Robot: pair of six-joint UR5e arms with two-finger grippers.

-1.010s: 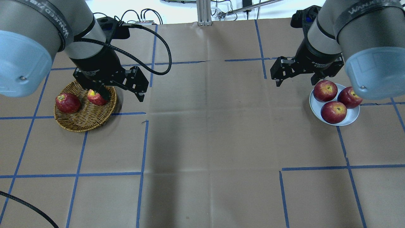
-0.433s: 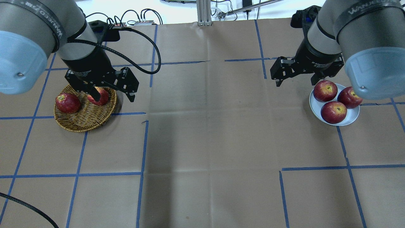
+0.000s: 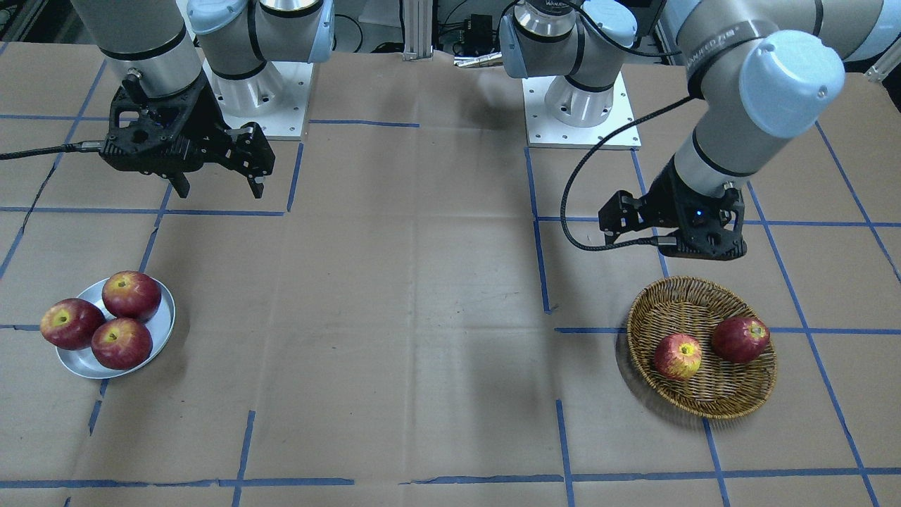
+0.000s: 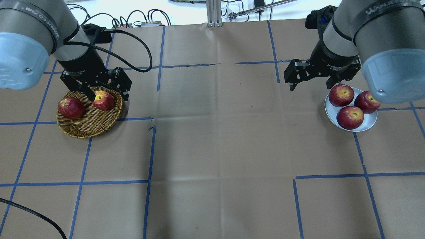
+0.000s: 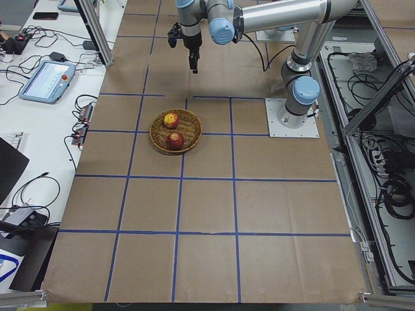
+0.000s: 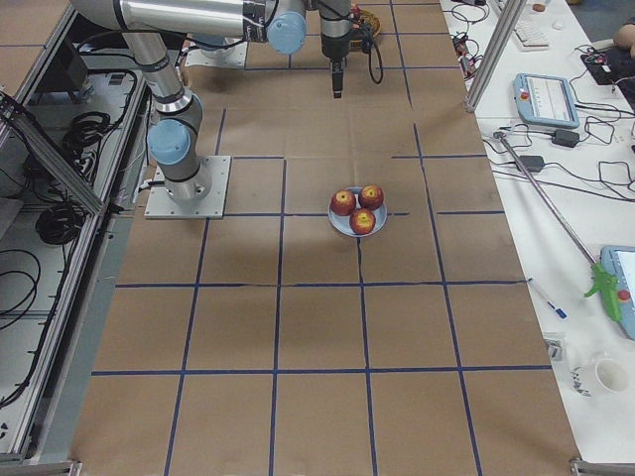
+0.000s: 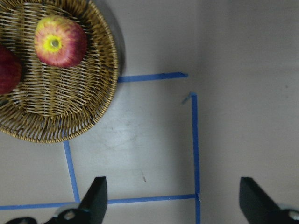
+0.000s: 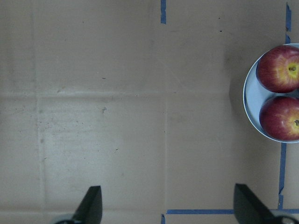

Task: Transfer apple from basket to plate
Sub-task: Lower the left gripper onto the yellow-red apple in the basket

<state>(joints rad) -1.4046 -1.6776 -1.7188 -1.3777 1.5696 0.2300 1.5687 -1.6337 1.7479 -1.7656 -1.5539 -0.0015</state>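
1. On the left end effector (image 4: 108, 95) the jaws are seen spread wide, with nothing held between them. It is held in the air above the worktop (image 4: 215, 149), over the basket's 1 o'clock edge in the overhead view, and is clear of the apple.
2. In the left wrist view only brown paper and blue tape lines (image 7: 194, 140) are framed between the two fingers. The basket is placed at 10 o'clock of that view.
3. The apple (image 4: 103, 100), light red with a yellow patch around its stem, is found inside the basket (image 4: 86, 132). In the overhead view it is seated on the weave at about 2 o'clock from the basket's centre, close to the rim.
4. A darker apple (image 4: 70, 108) is lodged in the same basket at 9 o'clock, near the first but not touching it.
5. The right end effector (image 4: 312, 85) is likewise shown open and empty. In the overhead view it is hung above bare worktop at about 10 o'clock from the plate.
6. The plate (image 4: 369, 124) is set on the worktop well apart from the basket, at 3 o'clock from it in the overhead view.
7. Three red apples (image 4: 350, 118) are packed close together on the plate.
8. In the right wrist view the plate's edge is caught at 3 o'clock, with two of those apples on it.
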